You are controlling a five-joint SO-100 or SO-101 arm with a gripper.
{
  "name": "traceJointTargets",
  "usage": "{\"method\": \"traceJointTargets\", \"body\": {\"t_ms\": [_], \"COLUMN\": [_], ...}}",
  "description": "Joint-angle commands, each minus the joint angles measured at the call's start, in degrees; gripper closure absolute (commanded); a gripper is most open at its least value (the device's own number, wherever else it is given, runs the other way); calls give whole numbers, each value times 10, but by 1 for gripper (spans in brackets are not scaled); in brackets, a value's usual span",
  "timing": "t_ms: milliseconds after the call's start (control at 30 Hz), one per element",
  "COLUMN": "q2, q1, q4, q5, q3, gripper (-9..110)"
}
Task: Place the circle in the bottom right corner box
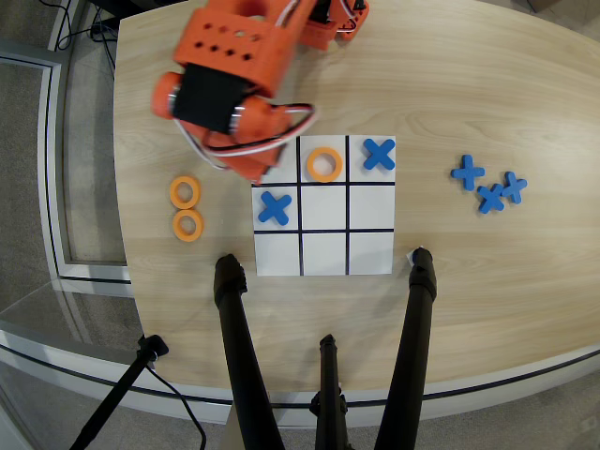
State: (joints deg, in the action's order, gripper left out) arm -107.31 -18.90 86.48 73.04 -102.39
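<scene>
We can't tell if the tool (261, 171) is clenched or grasping anything, since the arm hides it over the board's (323, 267) top-left cell. Spare rings (187, 208) wait left of the board; its bottom-right box (370, 253) sits empty.

The arm (239, 89) was motion-blurred and cut off by the top edge in the overhead view. It covered the top-left cell of the board (323, 253), so that cell's contents could not be seen. The gripper was hidden beneath the arm, its jaws untellable. The tripod legs (239, 366) ran off the bottom edge.
</scene>
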Motion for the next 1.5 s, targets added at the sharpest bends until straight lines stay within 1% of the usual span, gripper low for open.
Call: {"method": "traceJointTargets", "body": {"t_ms": [0, 100, 233, 300, 500, 800, 1233, 1467], "q2": [-14, 11, 49, 69, 110, 121, 163, 166], "q1": [85, 110, 103, 92, 67, 43, 47, 45], "q4": [-61, -145, -233, -255, -278, -284, -328, -332], "q5": [-38, -54, -55, -55, -49, -46, -59, -58], "q3": [-44, -88, -124, -126, -120, -152, -166, -166], "gripper": [102, 102, 102, 102, 102, 102, 102, 102]}}
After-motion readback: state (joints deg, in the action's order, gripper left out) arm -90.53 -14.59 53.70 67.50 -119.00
